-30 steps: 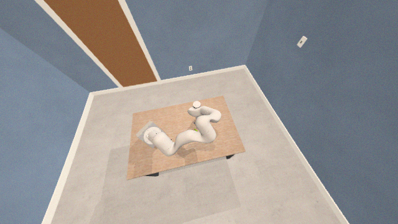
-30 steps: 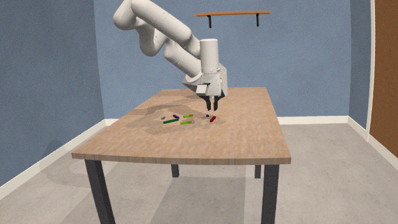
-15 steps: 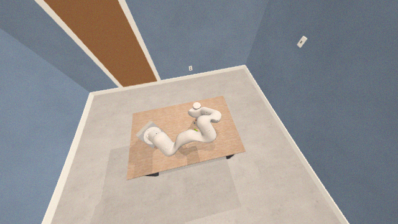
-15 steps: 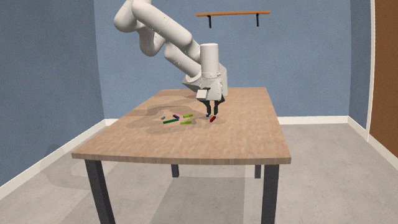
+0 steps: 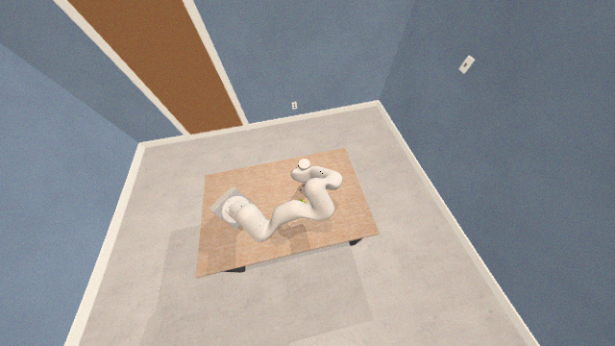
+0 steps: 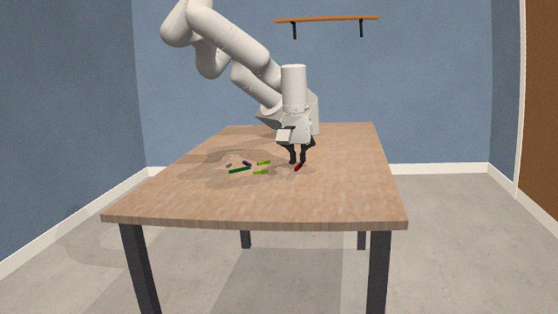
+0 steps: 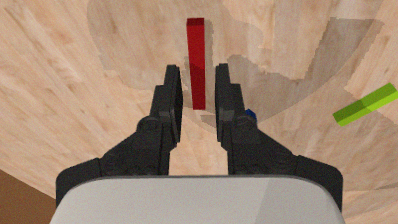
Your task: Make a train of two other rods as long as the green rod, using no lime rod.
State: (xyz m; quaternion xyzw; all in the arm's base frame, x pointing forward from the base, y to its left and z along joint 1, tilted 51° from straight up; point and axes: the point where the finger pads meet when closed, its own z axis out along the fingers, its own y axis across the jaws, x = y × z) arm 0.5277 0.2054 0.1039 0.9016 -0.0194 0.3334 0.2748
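The red rod [image 7: 196, 62] lies flat on the table and runs straight away from me in the wrist view. My gripper [image 7: 198, 81] is low over its near end, with one finger on each side. The fingers stand partly open, with a narrow gap to the rod on both sides. In the exterior view the gripper [image 6: 298, 158] is just above the red rod [image 6: 298, 167]. The small blue rod [image 7: 251, 115] peeks out beside my right finger, close to the red rod's near end. The green rod [image 6: 240, 169] lies further left.
A purple rod [image 6: 247, 163], a grey rod [image 6: 228, 165] and two lime rods [image 6: 263, 162] [image 6: 261, 172] lie left of the gripper near the green rod. One lime rod [image 7: 365, 104] shows at the right of the wrist view.
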